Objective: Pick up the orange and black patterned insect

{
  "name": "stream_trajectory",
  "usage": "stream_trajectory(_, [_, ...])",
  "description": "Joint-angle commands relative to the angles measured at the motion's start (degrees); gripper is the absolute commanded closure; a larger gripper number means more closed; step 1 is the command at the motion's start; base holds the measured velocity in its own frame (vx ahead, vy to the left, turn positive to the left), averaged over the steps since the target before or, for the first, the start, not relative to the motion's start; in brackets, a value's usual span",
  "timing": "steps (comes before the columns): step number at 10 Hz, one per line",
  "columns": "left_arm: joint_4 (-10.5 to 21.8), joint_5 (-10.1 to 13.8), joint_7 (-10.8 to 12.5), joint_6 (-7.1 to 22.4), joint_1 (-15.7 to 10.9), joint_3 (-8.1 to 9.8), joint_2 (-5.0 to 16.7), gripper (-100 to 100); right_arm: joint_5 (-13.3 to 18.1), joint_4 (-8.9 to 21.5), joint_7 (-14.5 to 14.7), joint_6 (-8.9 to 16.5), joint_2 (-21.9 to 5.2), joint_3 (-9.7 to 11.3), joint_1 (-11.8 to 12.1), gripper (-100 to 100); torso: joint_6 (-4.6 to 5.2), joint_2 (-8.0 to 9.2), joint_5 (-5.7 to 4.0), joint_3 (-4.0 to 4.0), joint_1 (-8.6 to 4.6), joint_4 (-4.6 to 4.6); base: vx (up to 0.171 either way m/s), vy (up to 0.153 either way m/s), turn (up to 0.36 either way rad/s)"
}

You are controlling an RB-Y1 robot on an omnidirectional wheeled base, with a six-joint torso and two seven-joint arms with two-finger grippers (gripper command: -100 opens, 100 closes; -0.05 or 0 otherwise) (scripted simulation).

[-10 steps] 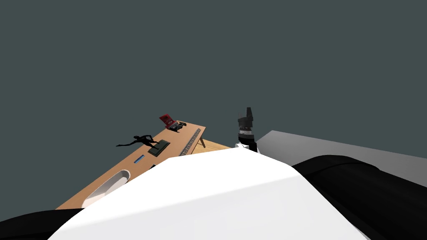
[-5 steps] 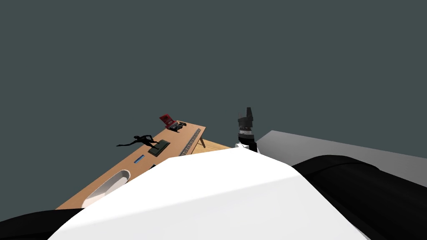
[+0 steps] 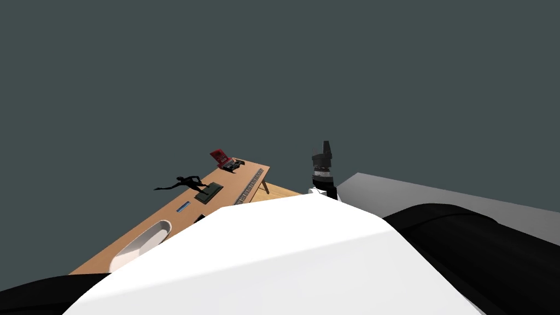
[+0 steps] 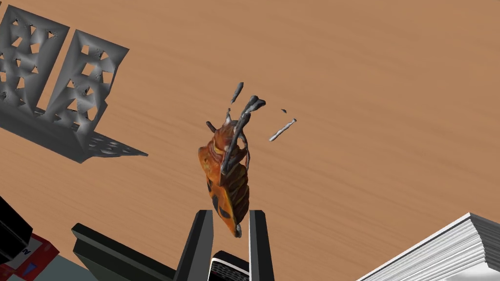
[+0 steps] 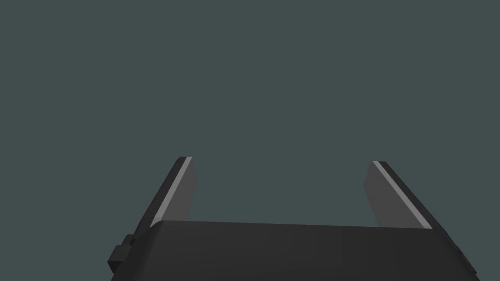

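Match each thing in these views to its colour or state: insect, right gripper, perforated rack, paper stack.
Things:
1 insect
2 right gripper
3 perforated rack
4 paper stack

States:
a open, empty
b grey, on the wooden table
c white
d orange and black, between the left gripper's fingers

Pairs: 1-d, 2-a, 3-b, 4-c

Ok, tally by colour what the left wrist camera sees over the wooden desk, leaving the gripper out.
Orange and black: 1, the insect
Grey: 1, the perforated rack
White: 1, the stack of sheets
Red: 1, an item at the picture's edge
Dark: 3, a block, a long bar and a small device with keys
Total: 7
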Motion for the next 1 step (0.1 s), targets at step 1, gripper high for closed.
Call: stream_trajectory(1, [0.00, 0.00, 0.00, 0.00, 0.00, 0.00, 0.00, 0, 0.00, 0.00, 0.00, 0.00, 0.00, 0.00, 0.00, 0, 0.00, 0.00, 0.00, 0.00, 0.00, 0.00, 0.000, 0.000, 0.000])
